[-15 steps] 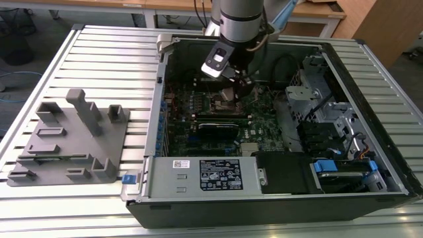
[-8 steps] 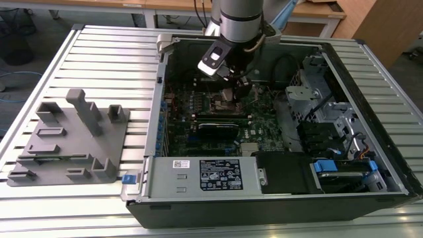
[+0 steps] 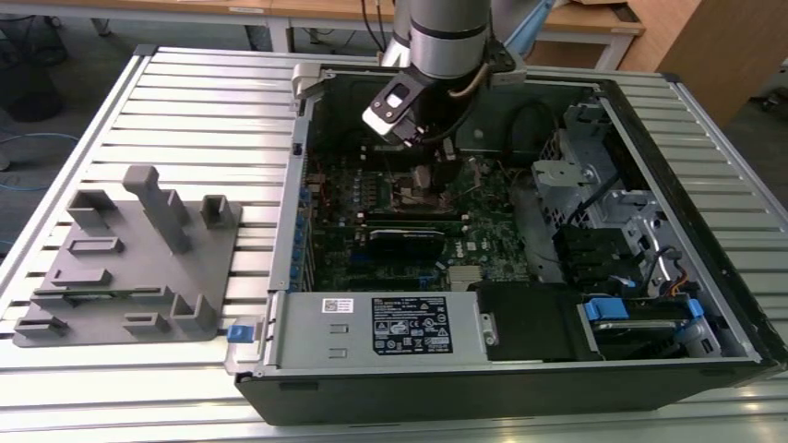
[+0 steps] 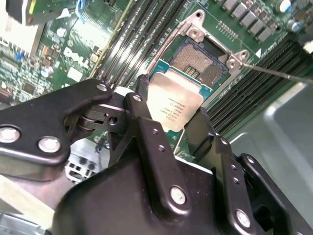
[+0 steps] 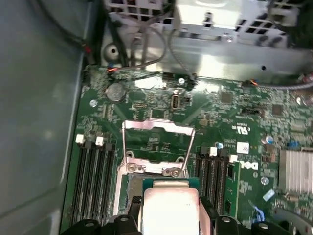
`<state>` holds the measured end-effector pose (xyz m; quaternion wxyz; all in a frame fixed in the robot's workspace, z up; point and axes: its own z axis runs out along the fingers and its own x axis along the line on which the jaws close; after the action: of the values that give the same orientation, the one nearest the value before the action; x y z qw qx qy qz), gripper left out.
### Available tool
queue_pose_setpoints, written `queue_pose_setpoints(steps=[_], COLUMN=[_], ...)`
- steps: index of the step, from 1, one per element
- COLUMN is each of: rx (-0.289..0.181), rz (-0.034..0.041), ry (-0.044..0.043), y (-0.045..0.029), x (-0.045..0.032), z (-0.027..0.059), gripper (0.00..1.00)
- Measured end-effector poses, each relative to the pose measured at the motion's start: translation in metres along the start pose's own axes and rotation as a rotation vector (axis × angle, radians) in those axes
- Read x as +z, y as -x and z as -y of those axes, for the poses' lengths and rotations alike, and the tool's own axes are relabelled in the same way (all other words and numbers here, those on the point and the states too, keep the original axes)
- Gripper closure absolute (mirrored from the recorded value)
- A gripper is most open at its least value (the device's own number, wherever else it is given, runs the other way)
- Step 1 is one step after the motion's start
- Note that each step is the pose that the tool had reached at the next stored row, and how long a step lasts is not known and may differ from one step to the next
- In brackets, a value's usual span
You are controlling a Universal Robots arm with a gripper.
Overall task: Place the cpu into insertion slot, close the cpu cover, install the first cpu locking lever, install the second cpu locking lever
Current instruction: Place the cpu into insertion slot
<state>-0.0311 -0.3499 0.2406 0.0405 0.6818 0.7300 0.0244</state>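
Black hand (image 4: pixel 171 111) pinched the small flat silver-topped square cpu (image 4: pixel 174 104) by opposite edges, close by the black-framed square insertion slot (image 4: pixel 195 61). Judged light, rigid and fragile underneath; the edges looked the safe hold.

On my feed the small flat square cpu (image 4: pixel 176 98) shows a dull silver-tan metal top with a thin green rim and faint dark print. The matte black metal hand (image 4: pixel 172 115) around it is dotted with shiny silver screws. The square black-framed insertion slot (image 4: pixel 198 61) has a dark centre speckled with a fine brownish grid. I see the thin silvery metal cpu cover (image 5: pixel 156 126) against the green circuit board (image 5: pixel 146 105). The ribbed metal desk (image 3: pixel 185 101) is pale grey, striped in parallel slats.
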Motion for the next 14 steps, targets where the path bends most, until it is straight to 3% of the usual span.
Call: queue_pose_setpoints(steps=[6,8,12,14], rx=[0.084,0.087,0.09,0.09], rz=[0.0071,-0.0004,-0.029,-0.0306], ry=[-0.0022,-0.0019,-0.0013,-0.0012], y=[0.0,0.0,-0.0002,-0.0011], x=[0.0,0.0,0.0003,0.0011], z=[0.0,0.0,0.0001,0.0007], gripper=[0.46,0.46,0.46,0.46])
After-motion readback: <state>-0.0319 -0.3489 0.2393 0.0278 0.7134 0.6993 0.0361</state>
